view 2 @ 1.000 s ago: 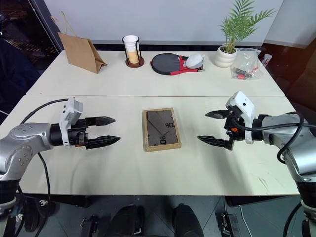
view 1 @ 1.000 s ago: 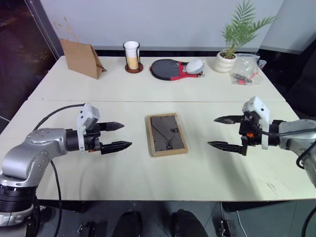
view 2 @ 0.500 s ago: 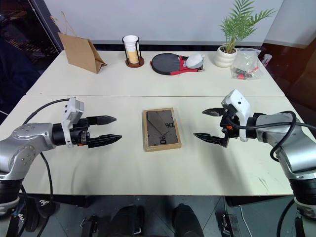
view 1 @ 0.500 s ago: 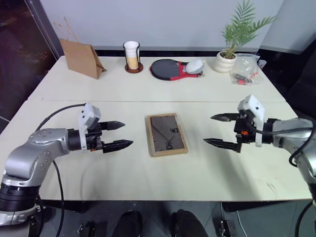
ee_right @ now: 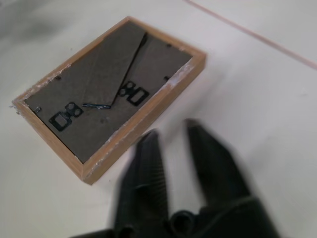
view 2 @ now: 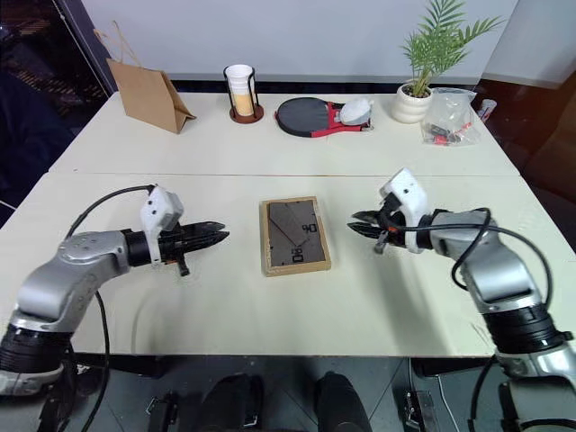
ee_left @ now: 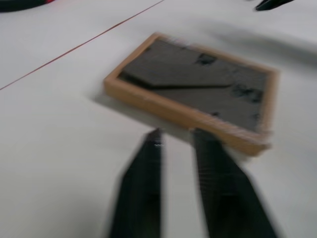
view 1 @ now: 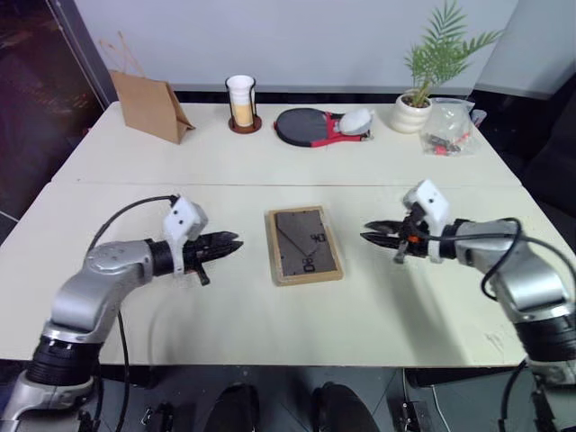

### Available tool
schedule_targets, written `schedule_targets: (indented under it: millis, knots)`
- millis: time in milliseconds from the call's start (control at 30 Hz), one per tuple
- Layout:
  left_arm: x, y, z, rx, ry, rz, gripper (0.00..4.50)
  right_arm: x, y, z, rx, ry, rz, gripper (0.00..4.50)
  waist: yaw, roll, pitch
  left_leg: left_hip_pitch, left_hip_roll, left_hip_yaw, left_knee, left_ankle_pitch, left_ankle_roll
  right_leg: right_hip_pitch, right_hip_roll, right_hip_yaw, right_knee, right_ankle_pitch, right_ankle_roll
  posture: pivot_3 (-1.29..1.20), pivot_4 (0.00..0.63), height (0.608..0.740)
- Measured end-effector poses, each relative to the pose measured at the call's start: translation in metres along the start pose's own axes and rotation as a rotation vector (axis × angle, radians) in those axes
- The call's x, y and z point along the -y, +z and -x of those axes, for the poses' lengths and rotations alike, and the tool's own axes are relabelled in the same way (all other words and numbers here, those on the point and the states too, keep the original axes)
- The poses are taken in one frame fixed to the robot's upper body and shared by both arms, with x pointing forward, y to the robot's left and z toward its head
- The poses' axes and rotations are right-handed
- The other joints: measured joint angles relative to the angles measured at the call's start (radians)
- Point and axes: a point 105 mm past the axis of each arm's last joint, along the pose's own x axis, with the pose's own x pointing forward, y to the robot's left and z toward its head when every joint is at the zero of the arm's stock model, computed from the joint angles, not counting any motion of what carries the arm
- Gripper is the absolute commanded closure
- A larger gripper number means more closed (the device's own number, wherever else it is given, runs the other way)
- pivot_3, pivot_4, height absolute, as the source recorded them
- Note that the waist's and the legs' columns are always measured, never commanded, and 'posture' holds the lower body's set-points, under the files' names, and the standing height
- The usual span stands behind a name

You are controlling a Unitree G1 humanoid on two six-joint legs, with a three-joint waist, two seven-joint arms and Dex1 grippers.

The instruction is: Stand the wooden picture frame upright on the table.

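Closing in from both sides, our two grippers have changed most: a second ago each stood spread wide and well out from the frame (view 1: 304,245); now the left gripper (view 1: 229,244) and the right gripper (view 1: 371,234) have their fingers nearly closed, holding nothing, and both have slid inward and lower toward it. Each tip sits near a long edge of the frame, apart from it, left gripper on the left, right gripper on the right.

The frame itself has not moved. It lies flat, back panel up, on the near half of the tabletop (view 1: 270,162), just this side of the seam, with its fold-out stand flat against the panel.

We judge that nearly shut fingers aimed at the edges suit prying or nudging, so lifting one edge looks like the step in hand; standing it up is not yet begun.

As for writing, the back panel carries small dark marks that read like "08" in the right wrist view, though these may be hanging hardware, not print. We can read no brand.
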Motion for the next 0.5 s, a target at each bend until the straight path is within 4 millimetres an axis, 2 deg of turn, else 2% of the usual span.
schedule_targets:
  millis: [133,300,500]
  knots:
    - [0.004,-0.019,-0.021,-0.024,0.044,0.020,4.43,-0.006,-0.013,-0.018,-0.052,-0.026,-0.012,4.44,-0.001,0.000,0.000,0.000,0.000,0.000,0.001,0.000,0.000,0.000,0.000,0.000,0.001,0.000,0.000,0.00,0.150,0.740]
    - [0.019,-0.028,-0.041,-0.030,0.030,0.044,4.43,-0.016,-0.033,-0.039,-0.125,-0.041,-0.047,4.44,-0.001,0.000,0.000,0.000,0.000,0.000,0.002,0.000,0.000,-0.001,0.000,0.000,0.003,0.000,0.000,0.00,0.150,0.740]
    - [0.027,-0.035,-0.051,-0.059,0.022,0.038,4.43,-0.019,-0.030,-0.047,-0.112,-0.052,-0.050,4.44,-0.005,0.000,0.000,0.001,0.000,0.001,0.005,0.000,0.000,0.000,0.001,0.001,0.005,0.000,0.000,0.00,0.150,0.740]
